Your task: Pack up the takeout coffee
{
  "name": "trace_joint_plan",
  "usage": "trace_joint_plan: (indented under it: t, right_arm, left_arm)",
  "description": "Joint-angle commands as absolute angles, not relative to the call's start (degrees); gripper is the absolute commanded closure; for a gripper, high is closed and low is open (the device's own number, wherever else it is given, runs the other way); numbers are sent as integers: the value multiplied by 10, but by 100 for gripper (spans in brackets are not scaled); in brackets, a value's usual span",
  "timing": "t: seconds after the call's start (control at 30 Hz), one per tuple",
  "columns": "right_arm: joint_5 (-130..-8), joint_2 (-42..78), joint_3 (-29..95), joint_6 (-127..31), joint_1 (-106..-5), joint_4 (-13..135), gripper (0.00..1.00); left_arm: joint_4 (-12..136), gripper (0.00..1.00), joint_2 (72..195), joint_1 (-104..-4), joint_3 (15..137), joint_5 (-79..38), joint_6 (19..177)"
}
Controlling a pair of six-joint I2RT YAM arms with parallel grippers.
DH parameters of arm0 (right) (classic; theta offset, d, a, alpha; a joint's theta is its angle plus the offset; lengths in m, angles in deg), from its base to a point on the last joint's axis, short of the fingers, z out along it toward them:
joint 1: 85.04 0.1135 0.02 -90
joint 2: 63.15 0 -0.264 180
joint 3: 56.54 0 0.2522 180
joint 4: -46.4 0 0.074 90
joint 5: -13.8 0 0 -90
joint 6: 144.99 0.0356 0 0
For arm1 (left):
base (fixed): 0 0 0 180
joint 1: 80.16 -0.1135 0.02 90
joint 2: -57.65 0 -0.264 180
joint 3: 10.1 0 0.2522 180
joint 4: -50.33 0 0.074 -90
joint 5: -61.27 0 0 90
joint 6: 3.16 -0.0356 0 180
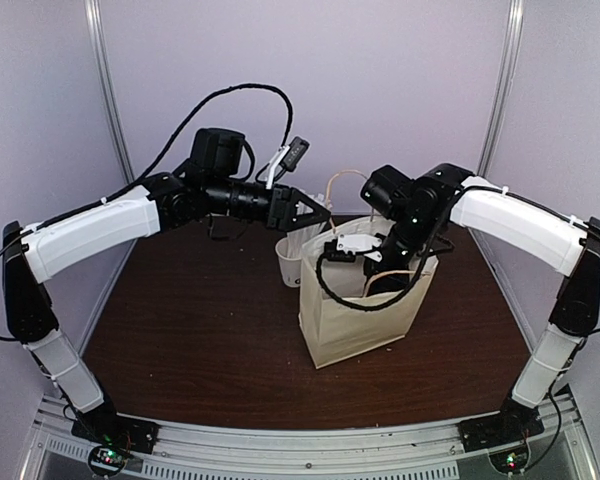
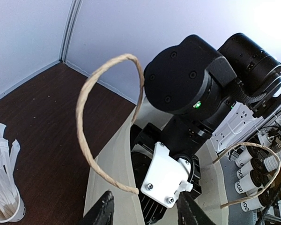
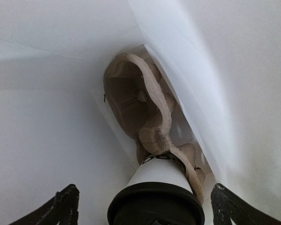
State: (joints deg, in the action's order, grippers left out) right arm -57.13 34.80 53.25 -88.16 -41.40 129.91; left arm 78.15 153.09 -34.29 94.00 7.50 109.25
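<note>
small tapered white paper cup with round black plastic lid stands deep in the white paper bag, against a tilted brown pulp cup tray. right gripper is spread wide either side of the lid, holding nothing. left gripper is part open just outside the bag, near the twine handle. risk: on lifting out, a finger clips the lid or snags the twine handle, tipping the cup

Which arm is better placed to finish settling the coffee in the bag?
Right. The right tool is inside the bag, its open fingers either side of the lidded cup by the pulp tray. The left tool sits outside, near the handle.
</note>
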Motion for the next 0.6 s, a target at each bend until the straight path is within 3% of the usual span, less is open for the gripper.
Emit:
trace_joint_plan:
  t: [0.0,0.17,0.5,0.57]
  right_arm:
    - [-567,358,522,-875,-407,1275,3]
    - [-570,363,519,-874,-401,1270,3]
    - [-584,359,526,-877,-383,1268,4]
    - [-583,356,528,-881,-378,1270,4]
  left_arm:
    - [788,53,1550,-337,961,68,1090]
    - [802,61,1588,-334,984,76,1111]
    - [825,97,1631,-327,1017,88,1113]
    - [825,100,1632,-326,1016,87,1114]
